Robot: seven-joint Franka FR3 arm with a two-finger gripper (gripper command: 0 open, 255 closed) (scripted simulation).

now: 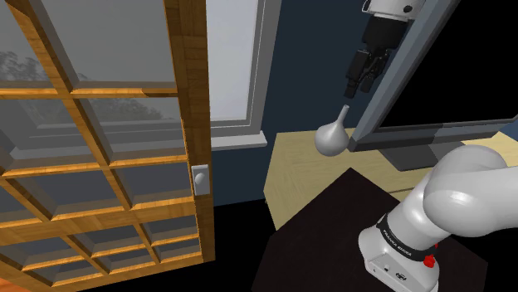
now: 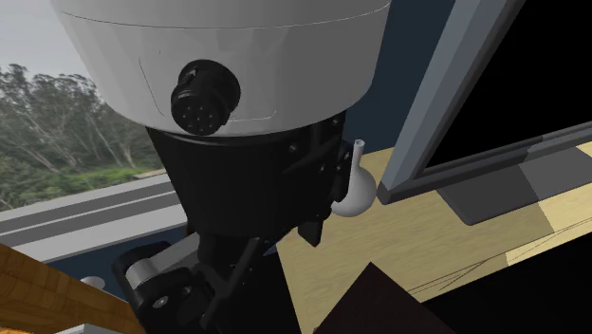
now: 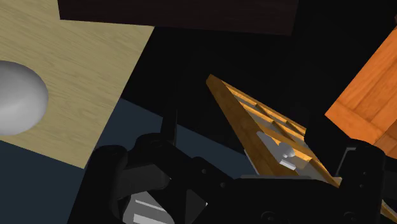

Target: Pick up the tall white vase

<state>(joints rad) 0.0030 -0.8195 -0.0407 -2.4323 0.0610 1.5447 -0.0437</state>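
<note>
My gripper (image 1: 359, 90) hangs above the white vase (image 1: 330, 138), fingers spread and empty. The vase stands on the wooden desk (image 1: 292, 172), left of the monitor (image 1: 448, 75).

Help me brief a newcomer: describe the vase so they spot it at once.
Find the pale wooden table by the window. Beside the grey-framed screen stands the vase: a white bulb with a thin flared neck, the only round thing there.

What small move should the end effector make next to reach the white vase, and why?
Probably lower the end effector slightly toward the shoulder view's left: it hangs above the vase, a little to that view's right, apart from it.
</note>
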